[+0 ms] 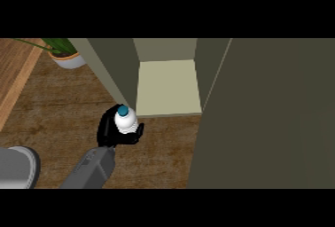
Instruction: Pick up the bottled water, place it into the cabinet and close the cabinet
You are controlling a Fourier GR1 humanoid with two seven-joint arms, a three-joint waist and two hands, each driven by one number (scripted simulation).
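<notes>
The bottled water [125, 120] is white with a teal cap and stands upright in my left hand [108, 132], whose black fingers curl round its body. Hand and bottle are just in front of the open cabinet's [111, 71] lower left corner, left of the pale shelf floor [167, 86]. The cabinet's wide door [262, 115] stands open at the right. A round grey object shows at the lower left; my right hand is out of sight.
A potted plant [67, 58] in a white pot stands at the upper left beside the cabinet's left wall. The brown floor [59, 111] spreads left of my hand, with a lighter wooden strip [14, 75] along the far left.
</notes>
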